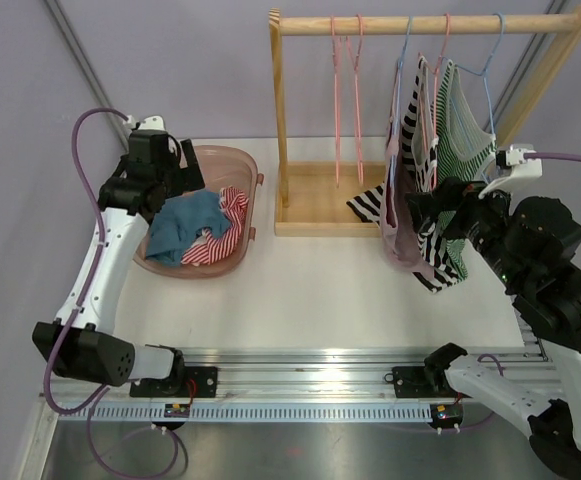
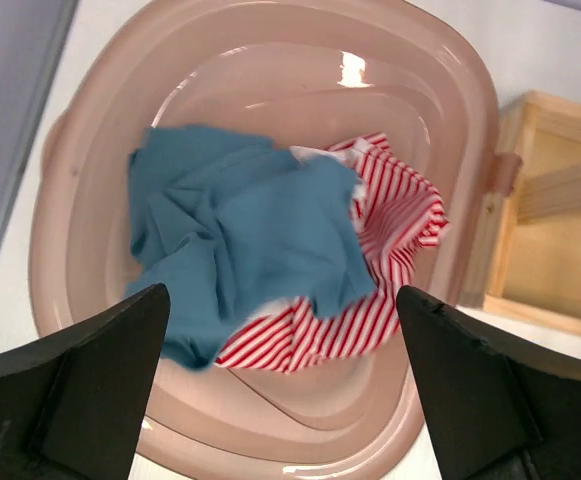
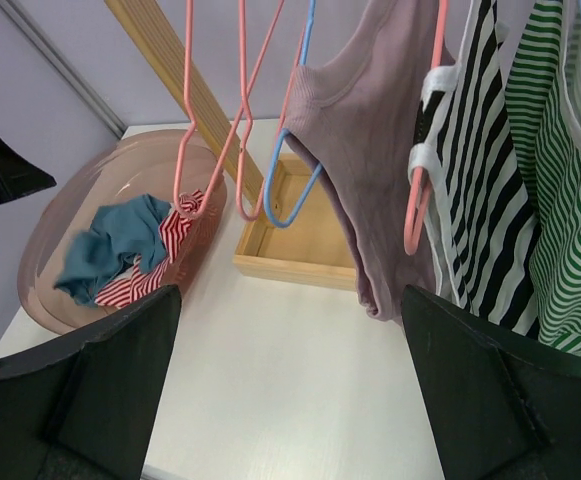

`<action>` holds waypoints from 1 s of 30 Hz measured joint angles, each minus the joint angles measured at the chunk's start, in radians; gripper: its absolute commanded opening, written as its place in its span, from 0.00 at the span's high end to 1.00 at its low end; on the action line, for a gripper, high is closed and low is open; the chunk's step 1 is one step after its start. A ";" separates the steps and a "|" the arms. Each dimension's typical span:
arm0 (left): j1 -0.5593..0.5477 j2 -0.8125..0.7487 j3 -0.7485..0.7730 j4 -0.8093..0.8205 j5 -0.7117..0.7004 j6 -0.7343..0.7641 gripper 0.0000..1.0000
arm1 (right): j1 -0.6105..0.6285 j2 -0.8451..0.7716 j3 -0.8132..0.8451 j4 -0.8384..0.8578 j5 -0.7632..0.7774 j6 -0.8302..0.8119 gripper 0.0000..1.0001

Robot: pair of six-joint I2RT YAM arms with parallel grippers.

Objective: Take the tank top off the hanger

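From above, a wooden rack (image 1: 430,22) stands at the far side of the white tabletop (image 1: 310,290). Two empty pink hangers (image 1: 347,100) hang from the left part of its rail. To the right of them hang three tank tops, close together: a mauve tank top (image 1: 400,230), a black-and-white striped top (image 1: 425,105) and a green striped top (image 1: 465,130). The right arm (image 1: 530,250) reaches towards these from the right, its head just beside the lower part of the striped top. The left arm (image 1: 150,170) hangs over a pink basin (image 1: 245,160) on the left of the tabletop. In the basin lie a crumpled blue garment (image 1: 185,225) and a red striped garment (image 1: 220,240).

In the left wrist view, the left arm's jaws stand wide apart with nothing between them. Both dark fingers (image 2: 100,370) are above the basin (image 2: 450,80). Below, the blue garment (image 2: 240,240) lies partly over the red striped one (image 2: 400,220). The rack's wooden base (image 2: 550,240) shows at the right edge.

In the right wrist view, the right arm's jaws are also wide apart and hold nothing, the fingers (image 3: 100,390) low in the picture. Ahead, the mauve tank top (image 3: 380,150) hangs on a blue hanger (image 3: 295,180). The black-and-white top (image 3: 480,180) beside it is on a pink hanger (image 3: 420,200). The green one (image 3: 560,180) is at the far right.
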 measured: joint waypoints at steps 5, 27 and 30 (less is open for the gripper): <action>0.000 -0.056 -0.008 -0.010 0.105 0.001 0.01 | 0.000 0.101 0.097 -0.013 0.005 0.000 0.01; -0.084 -0.587 -0.435 0.043 0.469 -0.010 0.01 | -0.003 0.670 0.591 -0.028 0.243 -0.134 0.30; -0.085 -0.594 -0.451 0.023 0.458 0.006 0.01 | -0.023 0.776 0.703 -0.037 0.271 -0.162 0.40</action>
